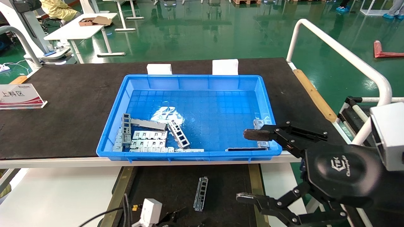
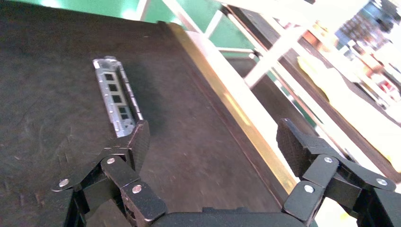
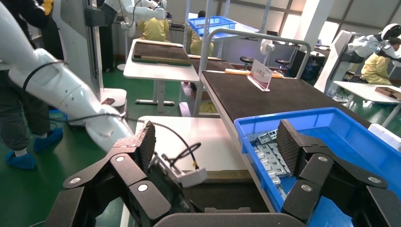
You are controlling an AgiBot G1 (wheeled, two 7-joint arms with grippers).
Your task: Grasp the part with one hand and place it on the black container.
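Closest to the head camera is the right claw (image 1: 249, 166), held out sideways at the near right corner of the blue bin (image 1: 195, 82), its wide black housing turned up toward the lens. Its two fingers (image 1: 257, 134) are spread far apart and hold nothing; the upper one reaches over the bin's near right corner, the lower one hangs over the right edge of the black container (image 1: 167, 186) (the matte tray with tan-gold strips, just in front of the bin).

The part (image 1: 201, 193) lies flat on the black container, in front of the bin's near wall, lengthwise toward the robot and free of both claws. In the left wrist view the part (image 2: 116, 97) shows its row of slots and raised lips.

The left claw (image 2: 210, 142) sits over the black container (image 2: 198, 118), open wide and empty, with its fingertips still well above the tray, short of the part.

Inside the blue bin, grey metal pieces (image 1: 145, 138) are heaped toward its near left corner. The bin rests on the dark tabletop (image 1: 69, 104).
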